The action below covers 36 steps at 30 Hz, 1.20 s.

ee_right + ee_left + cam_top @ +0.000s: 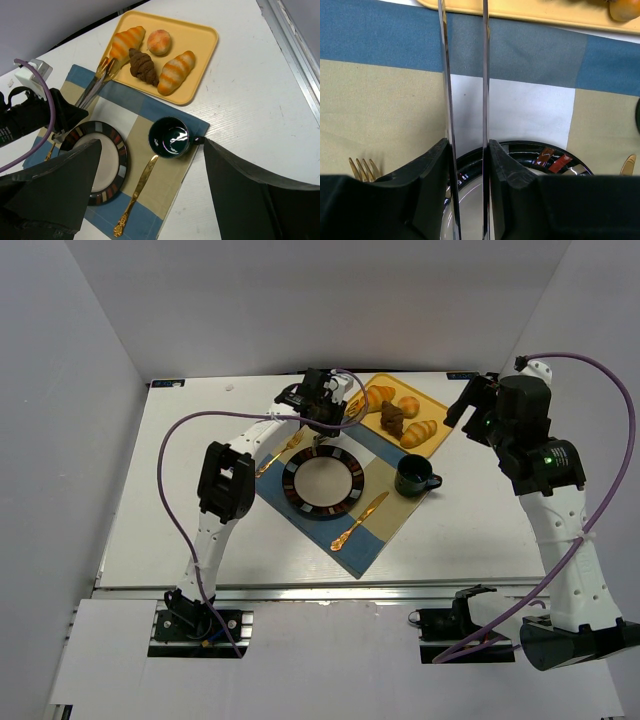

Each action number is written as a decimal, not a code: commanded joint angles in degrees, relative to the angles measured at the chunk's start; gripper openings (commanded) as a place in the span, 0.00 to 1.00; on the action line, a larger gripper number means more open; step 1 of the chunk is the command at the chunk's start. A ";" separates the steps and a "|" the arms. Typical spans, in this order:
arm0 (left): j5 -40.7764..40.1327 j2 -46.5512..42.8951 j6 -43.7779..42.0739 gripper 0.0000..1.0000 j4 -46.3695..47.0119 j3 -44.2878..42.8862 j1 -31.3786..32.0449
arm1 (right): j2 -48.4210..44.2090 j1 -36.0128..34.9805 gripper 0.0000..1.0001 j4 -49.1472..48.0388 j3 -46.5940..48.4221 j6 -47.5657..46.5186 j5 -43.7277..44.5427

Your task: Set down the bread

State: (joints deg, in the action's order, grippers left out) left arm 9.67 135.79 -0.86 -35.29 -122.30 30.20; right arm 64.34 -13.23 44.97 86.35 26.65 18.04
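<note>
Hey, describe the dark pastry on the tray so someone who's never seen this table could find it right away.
Look for the yellow tray at the far side of the white table. On it, the pastry sits in the middle, between two orange-striped rolls. It is the only dark brown one, ridged like a croissant.

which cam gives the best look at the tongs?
Right wrist: the tongs show nearly full length, tips at the striped croissant. Left wrist shows only their two blades, running out of frame. Top external shows them too small to make out well.
</note>
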 commanded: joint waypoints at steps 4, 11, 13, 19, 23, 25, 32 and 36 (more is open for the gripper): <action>0.71 -2.36 -0.63 0.05 0.66 -0.57 0.21 | -0.26 0.05 0.89 -1.64 -0.30 1.03 -0.37; -3.08 -11.41 3.93 0.00 5.75 2.77 0.21 | -0.18 -0.04 0.89 -1.73 0.49 0.68 -1.78; -3.34 -12.82 4.46 0.00 7.16 1.81 0.21 | 0.00 0.05 0.89 -1.64 1.36 0.42 -2.57; -2.47 -13.53 6.31 0.00 4.97 -3.91 0.21 | 0.79 0.05 0.90 -1.29 4.26 -1.95 -3.71; -2.55 -15.63 8.06 0.00 4.61 -2.60 0.21 | 1.49 -0.04 0.89 -1.55 6.37 -2.92 -4.77; -2.82 -17.92 8.51 0.00 4.70 -1.37 0.30 | 1.58 0.05 0.89 -2.08 6.90 -3.36 -5.30; -4.13 -27.31 8.77 0.00 -7.77 4.49 1.18 | 1.14 0.05 0.89 -4.27 7.44 -6.00 -6.70; -6.16 -39.61 12.97 0.00 -11.03 17.22 3.72 | -0.61 -0.04 0.89 -6.38 5.33 -6.62 -7.23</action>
State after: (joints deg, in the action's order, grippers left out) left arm 4.82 107.44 8.80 -42.44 -111.02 31.70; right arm 65.93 -13.23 42.92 91.70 21.82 11.75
